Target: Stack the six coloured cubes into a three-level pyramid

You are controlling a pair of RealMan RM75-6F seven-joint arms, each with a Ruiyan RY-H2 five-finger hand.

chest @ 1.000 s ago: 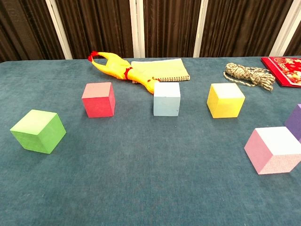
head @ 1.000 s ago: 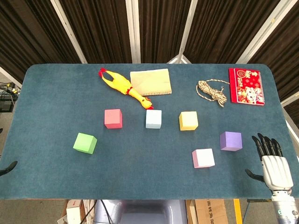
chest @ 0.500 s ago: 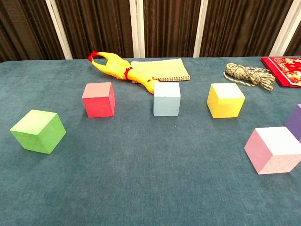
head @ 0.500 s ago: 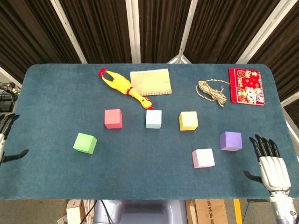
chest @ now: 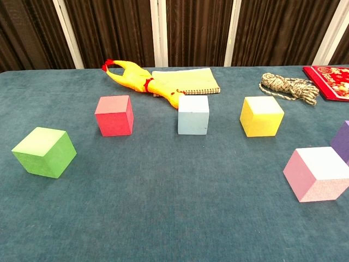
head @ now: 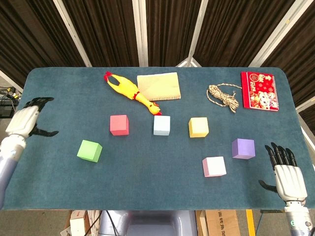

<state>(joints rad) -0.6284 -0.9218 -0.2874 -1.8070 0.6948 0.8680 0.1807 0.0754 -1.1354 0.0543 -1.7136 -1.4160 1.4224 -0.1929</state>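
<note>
At the lower right of the head view I see my right hand (head: pixel 288 172), fingers spread, empty. Just left of it sit the pink cube (head: pixel 214 166) and purple cube (head: pixel 243 148), with the green cube (head: pixel 89 150) lower left. My left hand (head: pixel 27 122) hovers at the left edge, fingers apart, holding nothing. Mid-frame, the red cube (head: pixel 119 125), pale blue cube (head: pixel 161 125) and yellow cube (head: pixel 198 127) line up separately. Beyond lies a rubber chicken (head: pixel 129 91).

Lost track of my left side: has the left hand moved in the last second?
Yes. The left hand has come up and in over the table's left edge, now level with the red cube.
</note>
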